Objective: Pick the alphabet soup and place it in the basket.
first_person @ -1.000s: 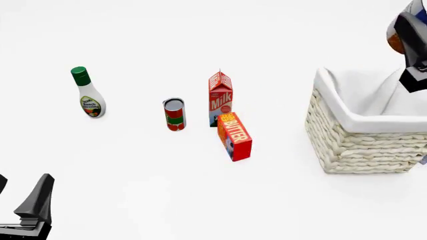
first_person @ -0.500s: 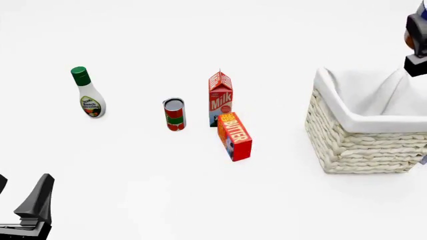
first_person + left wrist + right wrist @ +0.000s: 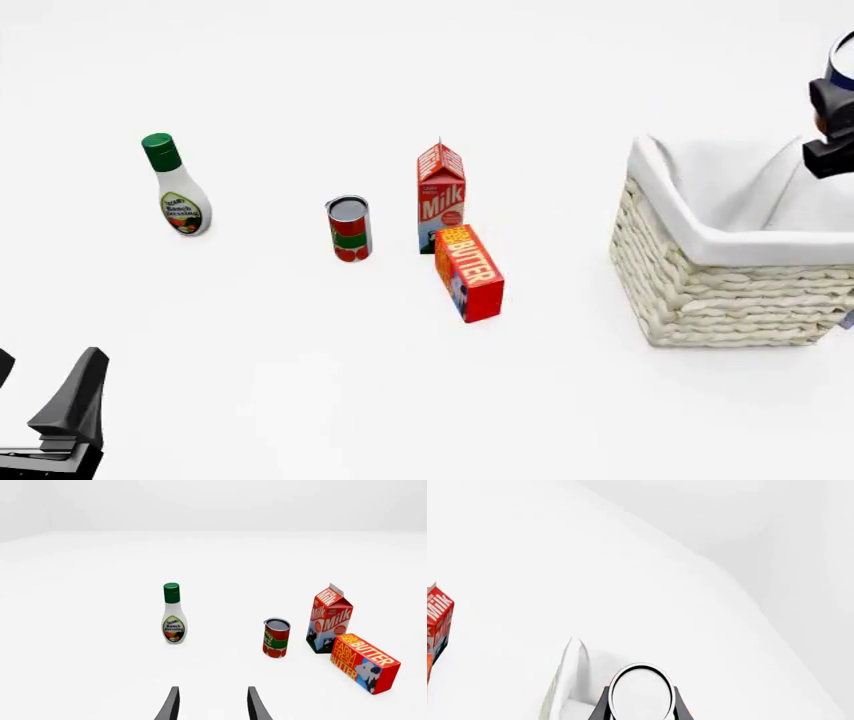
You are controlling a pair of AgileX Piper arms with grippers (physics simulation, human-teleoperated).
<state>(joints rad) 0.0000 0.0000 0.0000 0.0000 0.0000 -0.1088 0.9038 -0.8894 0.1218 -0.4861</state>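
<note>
My right gripper (image 3: 830, 140) is shut on the alphabet soup (image 3: 843, 62) and holds it in the air over the far right part of the basket (image 3: 721, 290). Only a blue strip of the can shows at the front view's right edge. In the right wrist view the can's silver-white top (image 3: 642, 692) sits between the two fingers (image 3: 602, 711), with the basket's white lining (image 3: 568, 680) beside and below it. My left gripper (image 3: 40, 390) is open and empty at the near left; it also shows in the left wrist view (image 3: 212, 707).
A red and green can (image 3: 348, 229) stands mid-table, with a milk carton (image 3: 441, 195) and a butter box (image 3: 470, 272) to its right. A ranch dressing bottle (image 3: 176, 186) stands at the far left. The basket fills the right side.
My right gripper has shifted a little to the right with the can, and slightly down in the last half second. The left arm and the table objects have not moved.
</note>
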